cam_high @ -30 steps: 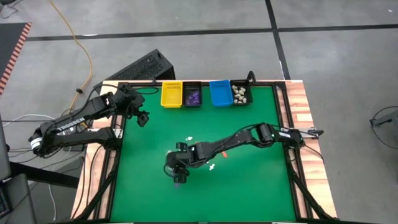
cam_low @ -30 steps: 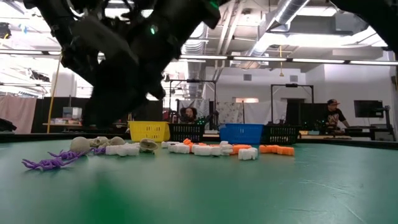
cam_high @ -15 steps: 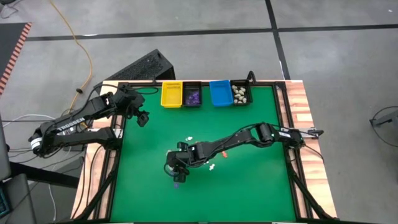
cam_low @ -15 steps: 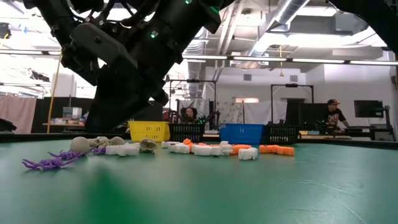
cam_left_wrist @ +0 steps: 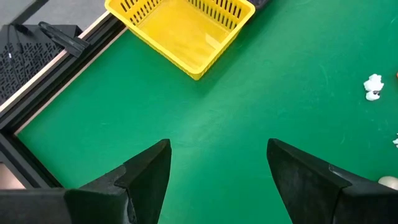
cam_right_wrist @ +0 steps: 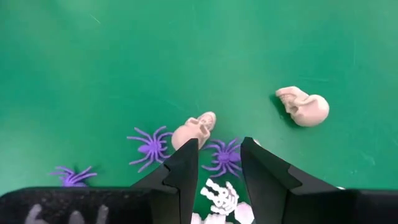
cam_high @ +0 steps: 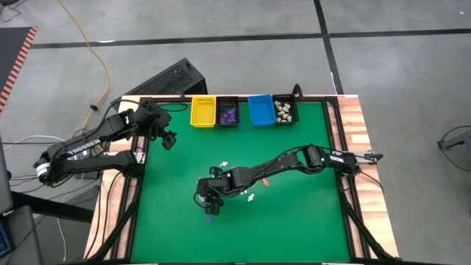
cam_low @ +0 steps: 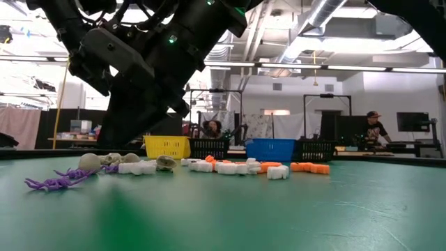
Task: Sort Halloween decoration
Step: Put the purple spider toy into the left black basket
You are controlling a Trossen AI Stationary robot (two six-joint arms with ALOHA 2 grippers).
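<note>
Small Halloween pieces lie on the green table. The right wrist view shows cream skulls, purple spiders and a white skeleton. They stand in a row in the low view. My right gripper is open above the pile, its fingertips on either side of a purple spider, one tip beside a skull. My left gripper is open and empty over bare table near the yellow bin.
Along the far edge stand a yellow bin, a black bin with purple pieces, a blue bin and a black bin with cream skulls. Loose white and orange pieces lie mid-table. People show in the room behind.
My right gripper has shifted a little toward the table's far edge over the pile. The pieces lie as before.
</note>
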